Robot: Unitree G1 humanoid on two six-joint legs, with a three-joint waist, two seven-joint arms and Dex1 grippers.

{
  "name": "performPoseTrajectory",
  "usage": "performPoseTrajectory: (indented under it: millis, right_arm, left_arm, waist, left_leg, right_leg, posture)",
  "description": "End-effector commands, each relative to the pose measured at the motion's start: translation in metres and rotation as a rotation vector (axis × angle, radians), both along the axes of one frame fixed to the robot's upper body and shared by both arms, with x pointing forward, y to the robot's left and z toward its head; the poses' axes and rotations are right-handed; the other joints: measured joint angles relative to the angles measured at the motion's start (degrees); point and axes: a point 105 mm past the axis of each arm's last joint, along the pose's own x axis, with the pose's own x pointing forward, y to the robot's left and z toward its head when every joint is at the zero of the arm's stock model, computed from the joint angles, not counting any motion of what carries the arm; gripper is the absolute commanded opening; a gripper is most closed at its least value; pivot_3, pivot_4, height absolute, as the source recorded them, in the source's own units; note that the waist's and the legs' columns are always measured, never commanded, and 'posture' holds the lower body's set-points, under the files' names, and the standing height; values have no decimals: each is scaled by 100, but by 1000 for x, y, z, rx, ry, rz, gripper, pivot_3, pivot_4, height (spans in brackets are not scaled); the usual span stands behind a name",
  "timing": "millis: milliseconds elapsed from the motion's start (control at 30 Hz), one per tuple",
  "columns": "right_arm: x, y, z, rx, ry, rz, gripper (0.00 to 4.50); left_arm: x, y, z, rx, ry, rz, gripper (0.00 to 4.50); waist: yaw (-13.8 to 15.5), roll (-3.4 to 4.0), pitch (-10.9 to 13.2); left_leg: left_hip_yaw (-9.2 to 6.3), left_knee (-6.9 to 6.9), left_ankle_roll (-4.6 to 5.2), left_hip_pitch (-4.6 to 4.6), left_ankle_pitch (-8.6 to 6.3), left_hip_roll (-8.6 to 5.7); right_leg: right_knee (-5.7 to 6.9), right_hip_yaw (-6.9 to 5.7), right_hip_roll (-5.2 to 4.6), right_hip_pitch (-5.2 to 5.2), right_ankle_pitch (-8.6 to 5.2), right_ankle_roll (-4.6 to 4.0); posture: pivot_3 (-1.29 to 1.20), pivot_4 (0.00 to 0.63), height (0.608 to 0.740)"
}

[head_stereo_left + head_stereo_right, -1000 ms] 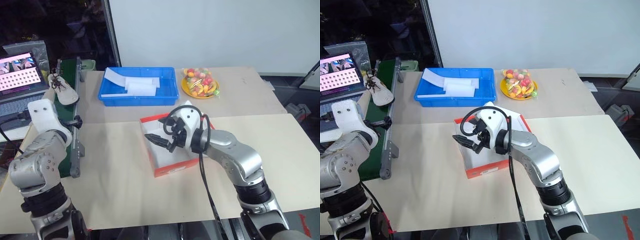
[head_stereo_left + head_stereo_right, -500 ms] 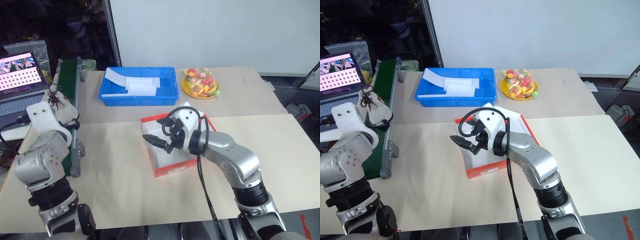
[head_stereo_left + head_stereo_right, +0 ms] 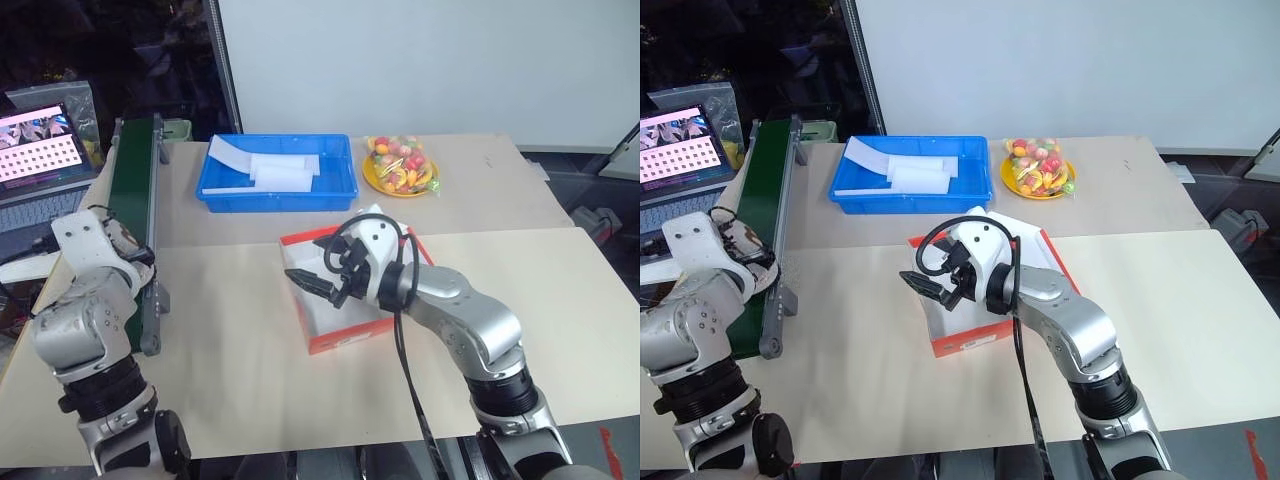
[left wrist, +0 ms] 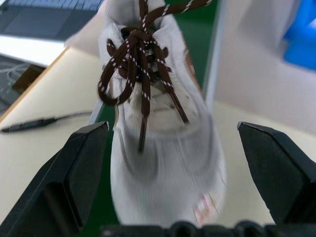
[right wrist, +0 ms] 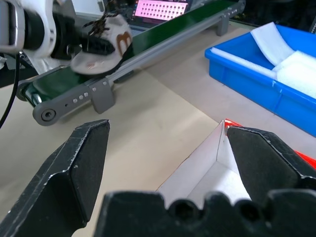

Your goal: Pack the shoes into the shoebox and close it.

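Shoebox [image 3: 345,300] of red-orange cardboard sits open mid-desk under the wide-open, empty right gripper [image 3: 318,284], while 1 white sneaker with dark laces [image 4: 158,128] lies on the green conveyor belt [image 3: 130,180] at the desk's left edge between the left gripper's [image 4: 173,177] spread fingers [image 4: 74,173].

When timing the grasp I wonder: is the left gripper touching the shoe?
Cannot tell: left wrist view shows the shoe between the left gripper's open fingers, clear of one, maybe meeting the other.

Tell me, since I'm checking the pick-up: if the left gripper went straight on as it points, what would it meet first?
The shoe on the green conveyor belt: it lies straight ahead between the open fingers of the left gripper. Depth is unclear.
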Motion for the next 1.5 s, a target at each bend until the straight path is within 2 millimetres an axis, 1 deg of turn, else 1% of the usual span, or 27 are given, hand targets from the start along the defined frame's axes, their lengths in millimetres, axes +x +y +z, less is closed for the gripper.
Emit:
performPoseTrajectory:
  millis: [33, 167, 200, 233, 267, 367, 700, 833, 900, 933, 1033, 1133, 1333, 1500]
  right_arm:
    - [-6, 0, 15, 34, -48, 10, 4431]
    - [-3, -5, 17, 35, -53, -7, 4431]
    - [-3, -6, 19, 39, -54, -11, 4500]
    - [-2, -7, 20, 42, -55, -12, 4500]
    - [-2, -7, 20, 43, -55, -13, 4500]
    - [-2, -7, 20, 44, -53, -16, 4500]
    - [0, -9, 22, 56, -52, -31, 4500]
    - [0, -9, 23, 61, -51, -36, 4500]
    - [1, -10, 24, 65, -50, -40, 4500]
    - [2, -11, 24, 66, -49, -42, 4500]
    - [3, -11, 24, 66, -49, -44, 4500]
    - [4, -11, 23, 64, -48, -47, 4500]
    - [6, -12, 25, 72, -48, -55, 4500]
    - [7, -15, 26, 75, -49, -63, 4500]
  left_arm:
    - [-13, 2, -22, -37, 76, 37, 4500]
    - [-18, -2, -33, -120, 78, 70, 4500]
    - [-16, -3, -29, -111, 59, 65, 3979]
    - [-15, -3, -26, -99, 45, 59, 3816]
    - [-13, -3, -23, -92, 38, 53, 3539]
    - [-12, -5, -21, -80, 38, 43, 2891]
    - [-5, -6, -11, -35, 18, 18, 2891]
    - [5, -8, 14, 100, -78, -25, 2891]
    - [9, -8, 37, 232, -149, -44, 2891]
    - [10, -10, 45, 270, -181, -54, 2891]
    - [13, -13, 54, 317, -218, -71, 2891]
    - [17, -30, 69, 395, -274, -137, 2891]
    - [18, -33, 65, 364, -284, -142, 2891]
    - [17, -31, 61, 338, -279, -132, 2891]
  waist:
    - [11, 0, -1]
    - [33, 6, -4]
    - [39, 7, -4]
    - [52, 7, -5]
    - [68, 8, -5]
    - [112, 10, -6]
    - [151, 9, -6]
    - [155, 9, -5]
    - [153, 7, -4]
    - [154, 4, -3]
    - [152, 4, -3]
    - [150, 4, -3]
    - [150, 4, -3]
    - [151, 4, -3]
  left_leg:
    - [0, 1, 0, -2, 0, 1]
    - [3, -2, -3, 27, 1, 1]
    - [4, -1, -4, 32, 2, 0]
    - [5, -1, -4, 35, 2, 1]
    - [5, -2, -6, 38, 3, 1]
    - [5, -4, -13, 43, 7, 3]
    - [5, -7, -15, 43, 8, 3]
    - [4, -8, -17, 42, 9, 3]
    - [3, -8, -17, 39, 9, 3]
    - [3, -8, -17, 32, 10, 4]
    - [1, -7, -17, 13, 9, 4]
    - [1, -9, -16, 7, 9, 6]
    - [2, -13, -15, 8, 9, 6]
    - [2, -12, -18, 13, 10, 7]
  right_leg:
    - [-1, -1, 1, 0, 0, 0]
    - [-6, 4, -1, 16, 0, 0]
    - [-6, 6, -1, 21, 0, 0]
    - [-5, 7, -1, 22, 0, -1]
    - [-2, 9, 1, 22, 3, -5]
    - [5, 11, 4, 21, 6, -10]
    - [6, 9, 3, 20, 9, -15]
    - [6, 8, 4, 20, 9, -16]
    - [5, 7, 4, 18, 10, -17]
    - [2, 7, 5, 13, 11, -18]
    - [-9, 4, 4, 2, 12, -20]
    - [-11, 2, 6, -4, 12, -20]
    - [-13, 1, 6, -4, 12, -20]
    - [-10, 2, 8, 0, 12, -20]
  posture:
    - [0, 150, 724]
    - [0, 150, 724]
    - [0, 150, 724]
    - [0, 150, 724]
    - [0, 150, 724]
    - [0, 150, 724]
    - [0, 150, 724]
    - [0, 150, 724]
    - [0, 150, 724]
    - [0, 150, 724]
    - [0, 150, 724]
    - [0, 150, 724]
    - [0, 150, 724]
    - [0, 150, 724]
